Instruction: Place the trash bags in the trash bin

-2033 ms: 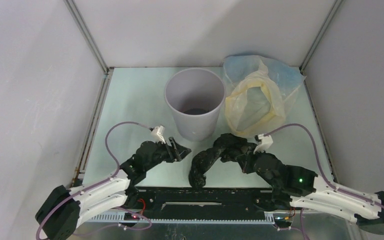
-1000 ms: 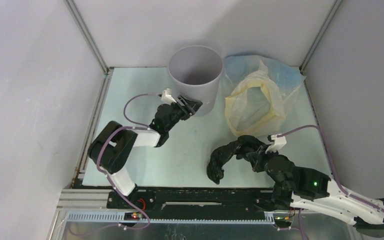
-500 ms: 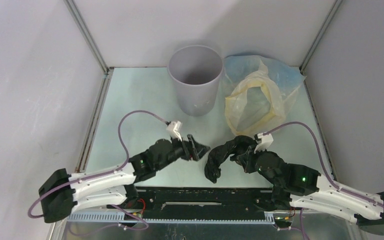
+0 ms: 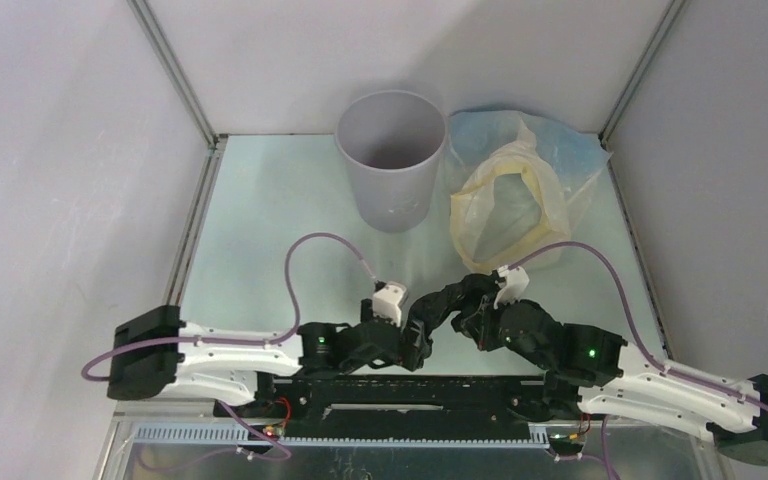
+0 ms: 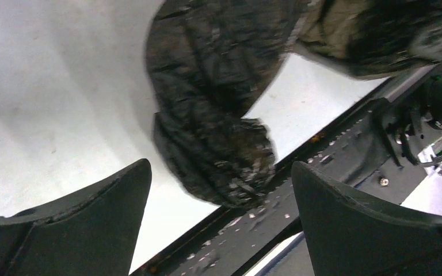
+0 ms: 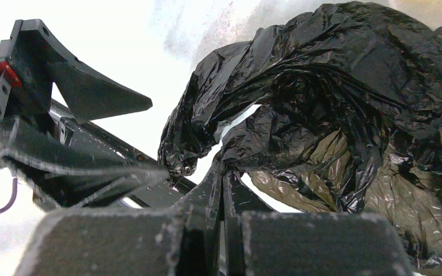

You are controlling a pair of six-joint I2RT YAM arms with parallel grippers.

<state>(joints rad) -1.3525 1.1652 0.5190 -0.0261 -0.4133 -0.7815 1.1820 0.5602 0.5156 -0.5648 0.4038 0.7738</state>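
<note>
The black trash bag [image 4: 438, 305] is bunched and crinkled near the table's front, between my two grippers. My right gripper [image 4: 472, 318] is shut on it; in the right wrist view the fingers [image 6: 223, 172] pinch a fold of the bag [image 6: 334, 86]. My left gripper [image 4: 415, 342] is open at the bag's lower end. In the left wrist view that gripper [image 5: 220, 167] straddles the bag's hanging tip [image 5: 213, 155] without touching it. The grey-lavender trash bin [image 4: 390, 165] stands upright at the back centre, well beyond both grippers.
A translucent yellowish and pale-blue plastic bag [image 4: 515, 195] lies right of the bin at the back right. A black rail [image 4: 390, 385] runs along the table's near edge under the grippers. Enclosure walls rise on both sides and at the back.
My left arm has swung back from the bin and now lies low along the front edge, its open gripper at the bag's lower end. My right gripper, still holding the bag, shifted slightly left.
</note>
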